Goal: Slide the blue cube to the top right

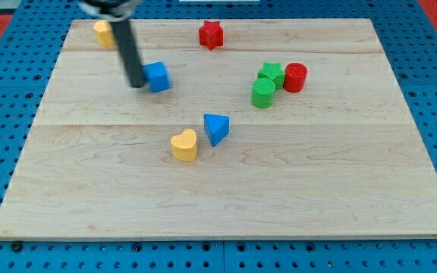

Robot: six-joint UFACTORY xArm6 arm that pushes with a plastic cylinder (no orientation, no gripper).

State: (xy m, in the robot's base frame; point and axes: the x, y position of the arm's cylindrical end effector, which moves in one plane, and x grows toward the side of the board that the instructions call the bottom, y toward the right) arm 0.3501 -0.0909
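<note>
So, my tip in motion, right against left face of blue cube — bare rod, nothing to open or shut, holds nothing, just set up for push. Cube sits upper-left-of-centre on board. Relative to cube: red star up-right, green pair and red cylinder off right, blue wedge and yellow heart below. Progress — barely begun, I'd say; whole rightward-and-up slide left.

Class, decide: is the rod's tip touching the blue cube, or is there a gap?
Touching. In the camera view, my tip sits flush against the blue cube's left face, with no board visible between them.
</note>
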